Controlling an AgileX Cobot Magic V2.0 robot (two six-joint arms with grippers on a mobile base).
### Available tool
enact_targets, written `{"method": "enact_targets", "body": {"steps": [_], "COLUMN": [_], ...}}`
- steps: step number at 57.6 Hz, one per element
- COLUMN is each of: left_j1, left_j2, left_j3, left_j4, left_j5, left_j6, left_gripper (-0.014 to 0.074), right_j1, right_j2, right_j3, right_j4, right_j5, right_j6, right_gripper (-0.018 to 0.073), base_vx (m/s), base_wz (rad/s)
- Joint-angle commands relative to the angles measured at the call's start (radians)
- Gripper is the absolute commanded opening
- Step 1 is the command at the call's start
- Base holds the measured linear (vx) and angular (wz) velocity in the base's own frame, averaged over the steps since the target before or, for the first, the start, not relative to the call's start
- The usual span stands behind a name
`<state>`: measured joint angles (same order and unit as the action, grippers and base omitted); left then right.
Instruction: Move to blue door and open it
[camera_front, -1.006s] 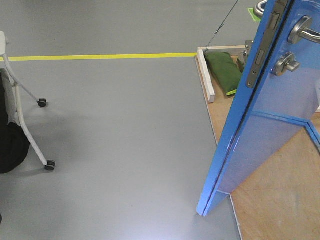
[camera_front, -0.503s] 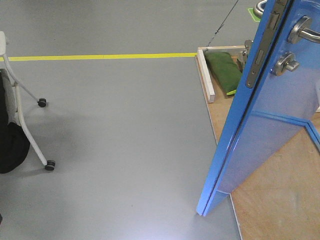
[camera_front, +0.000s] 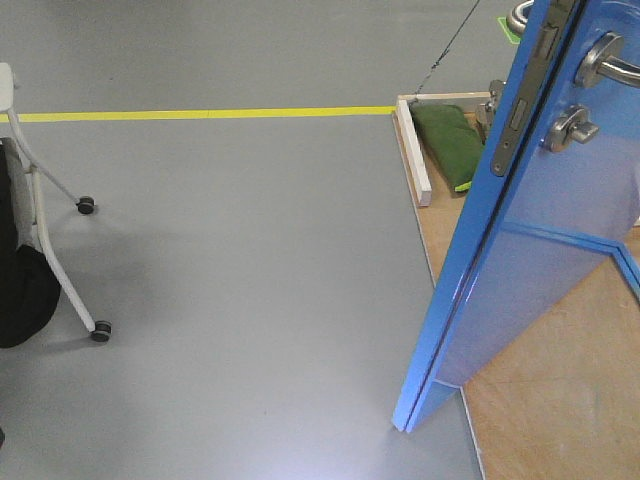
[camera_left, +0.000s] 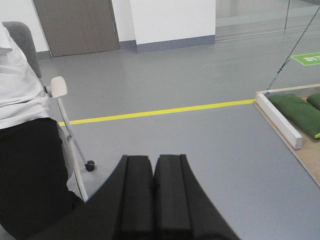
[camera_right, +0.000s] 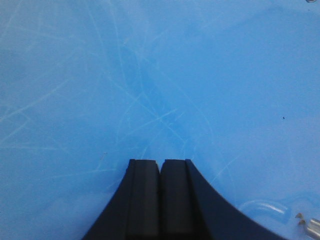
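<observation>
A plywood platform (camera_front: 540, 400) lies on the grey floor (camera_front: 250, 260). A white batten (camera_front: 412, 150) runs along its left edge, with a green bag (camera_front: 447, 140) just inside. A yellow line (camera_front: 200, 114) runs left from its far corner. Well left of it stands a white chair (camera_left: 59, 88) with a seated person (camera_left: 30, 170). A thin dark strand, perhaps a cable (camera_left: 293, 50), rises from the far corner.

The blue door (camera_front: 540, 270) is a large glossy panel of bright blue and it stands open, with its narrow edge turned toward the front camera. On this edge sits a dark latch plate (camera_front: 520, 110). On its face there is a brushed-steel lever handle (camera_front: 610, 55) and below it a round thumb-turn lock (camera_front: 570, 127). Its lower corner stands at the border of the wooden base (camera_front: 560, 400). In the right wrist view the blue surface (camera_right: 160, 75) fills everything and shows fine scratches.
</observation>
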<state>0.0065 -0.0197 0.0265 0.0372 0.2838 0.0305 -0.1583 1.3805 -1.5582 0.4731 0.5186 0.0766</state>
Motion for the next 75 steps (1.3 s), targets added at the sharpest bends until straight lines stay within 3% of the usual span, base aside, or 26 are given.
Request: {"method": "enact_targets", "body": {"steps": [1,75], "left_j1": [-0.002,-0.002], "left_j2": [-0.007,-0.007], "left_j3": [0.004,0.004], "left_j4": [-0.008,-0.008], "left_j5": [-0.086,-0.086], "left_j6": [-0.003,-0.003], "left_gripper": [0.0070,0.0070], "right_j1": [0.004,0.004], "right_j2": [-0.020,-0.020], "right_j3": [-0.035,-0.035], "right_j4": [0.026,0.026], "right_j5": [-0.080,-0.080], "right_j6": [-0.010,-0.010], "right_gripper": [0.0002,0.0002], "base_vx": [0.03,0.14], "base_wz": [0.00,0.02]}}
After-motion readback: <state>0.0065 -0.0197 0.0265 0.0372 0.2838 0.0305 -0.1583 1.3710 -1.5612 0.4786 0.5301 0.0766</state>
